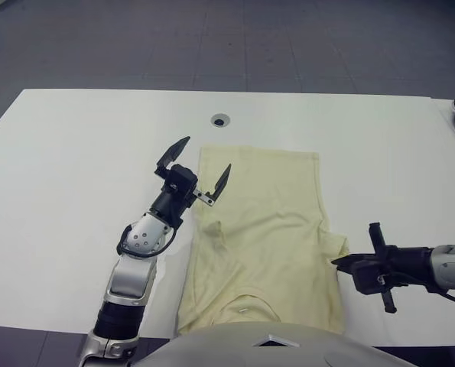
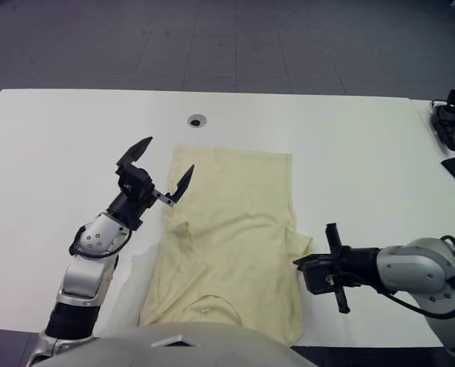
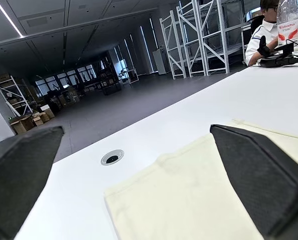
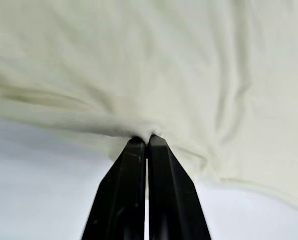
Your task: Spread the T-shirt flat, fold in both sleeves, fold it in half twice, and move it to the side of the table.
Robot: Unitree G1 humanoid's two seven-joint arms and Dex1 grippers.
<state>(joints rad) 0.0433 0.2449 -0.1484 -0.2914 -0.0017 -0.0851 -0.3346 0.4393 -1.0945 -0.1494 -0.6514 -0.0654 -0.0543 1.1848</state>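
The pale yellow cotton T-shirt lies lengthwise by the middle of the white table's near edge. The right end effector, pressed together, pinches the right sleeve. The left end effector hovers spread above the shirt's left edge. The sleeve should probably be carried inward, low and taut, and released flat.

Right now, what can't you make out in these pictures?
T-shirt neckline: lost at the eye views' bottom edge.
Right tool: shut against a fold; whether cloth is caught, its fingers hide in the right wrist view.
Black gear: cut by the right eye view's edge.
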